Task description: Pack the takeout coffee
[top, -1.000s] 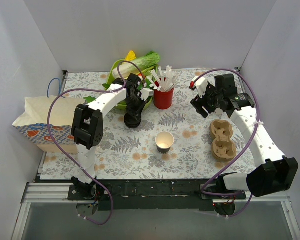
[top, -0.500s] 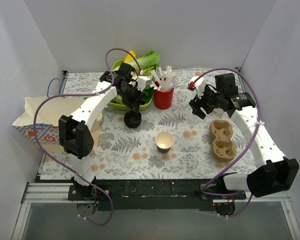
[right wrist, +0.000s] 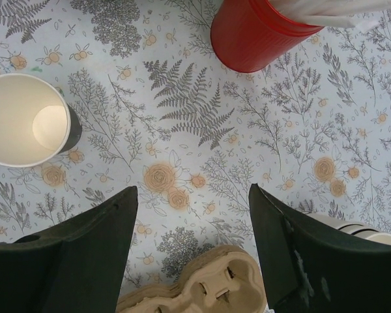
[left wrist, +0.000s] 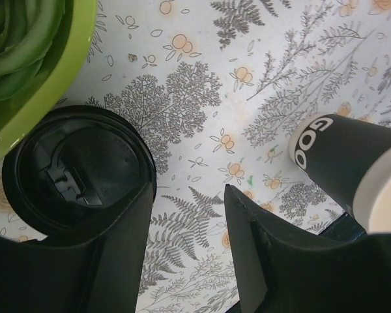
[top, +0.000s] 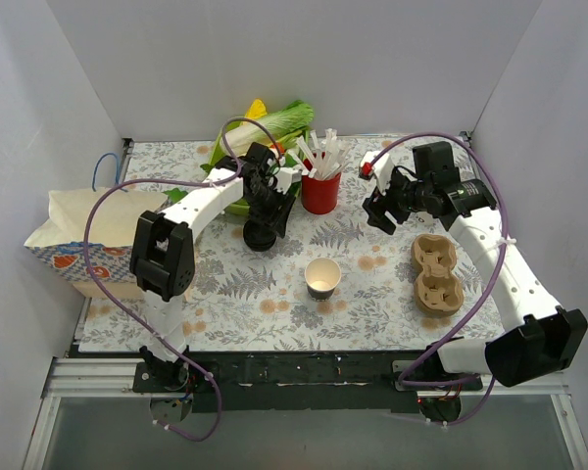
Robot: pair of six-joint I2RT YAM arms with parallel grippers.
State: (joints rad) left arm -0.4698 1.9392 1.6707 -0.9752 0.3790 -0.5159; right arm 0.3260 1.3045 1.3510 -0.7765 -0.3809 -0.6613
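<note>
A loose cup lid lies on the flowered bench (top: pixel 372 294), just in front of the green bowl (left wrist: pixel 52 85) with vegetables. In the left wrist view the round black lid (left wrist: pixel 75 171) is seen from above. The left pincer (left wrist: pixel 188 195) hangs low over it with its jaws apart, and only the bench pattern shows in the gap. One finger (left wrist: pixel 111 261) covers the edge of the lid, so the lid is beside the gap, not inside it.

A lidless cup (top: pixel 322 278) stands near the middle of the bench, apart from the lid. The right pincer (right wrist: pixel 192 189) hovers wide and holds nothing, between the red straw holder (top: pixel 320 193) and the cardboard cup carrier (top: pixel 434 271). A paper bag (top: pixel 78 240) lies at the left edge of the bench.
</note>
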